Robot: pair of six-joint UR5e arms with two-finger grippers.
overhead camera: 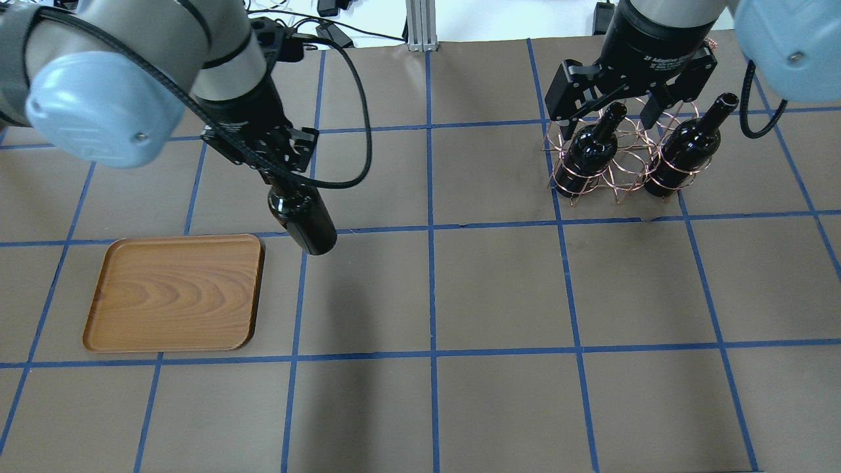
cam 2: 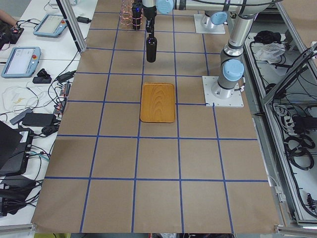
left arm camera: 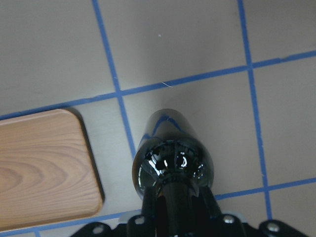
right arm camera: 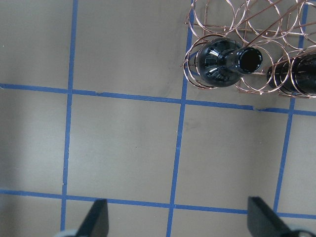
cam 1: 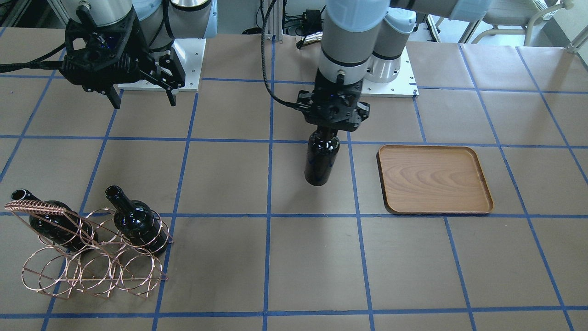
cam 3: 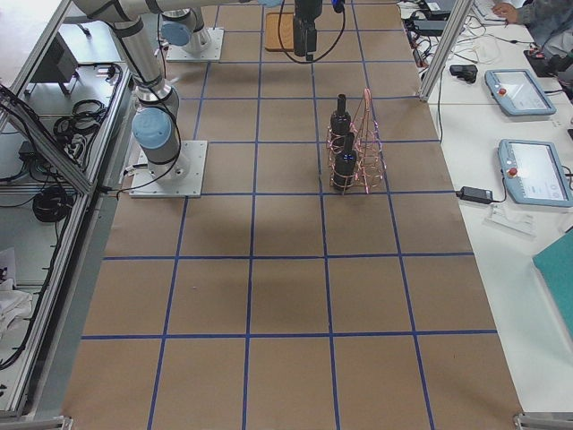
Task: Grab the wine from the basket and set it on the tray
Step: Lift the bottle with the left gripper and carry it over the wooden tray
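- Left pincer (overhead camera: 284,185): closed tight on the neck of the wine (overhead camera: 306,228), nothing else in its grip.
- Wine hanging straight below that pincer, long axis upright, mouth up, base down, seemingly lifted clear of the bench (overhead camera: 499,295).
- Tray (overhead camera: 174,292) off to the left pincer's outer side, toward the robot's left, and a little nearer to the robot's base. Near corner just beside the hanging wine, not under it.
- Judged next: a short sideways carry toward that outer side, then a straight lowering, keeping the long axis upright so that the base lands flat inside the low rim.
- Left arm by far the nearer to the tray. Right pincer (cam 1: 143,99) well apart on the opposite side, spread wide, holding nothing, hovering above the basket (cam 1: 92,271).
- Count: three dark bottles in all, one in the left pincer and two bottles (cam 1: 138,223) slotted neck-up in the basket rings, beside the right pincer.
- One basket, one tray, two pincers.
- Tray bare, no wine on it yet.
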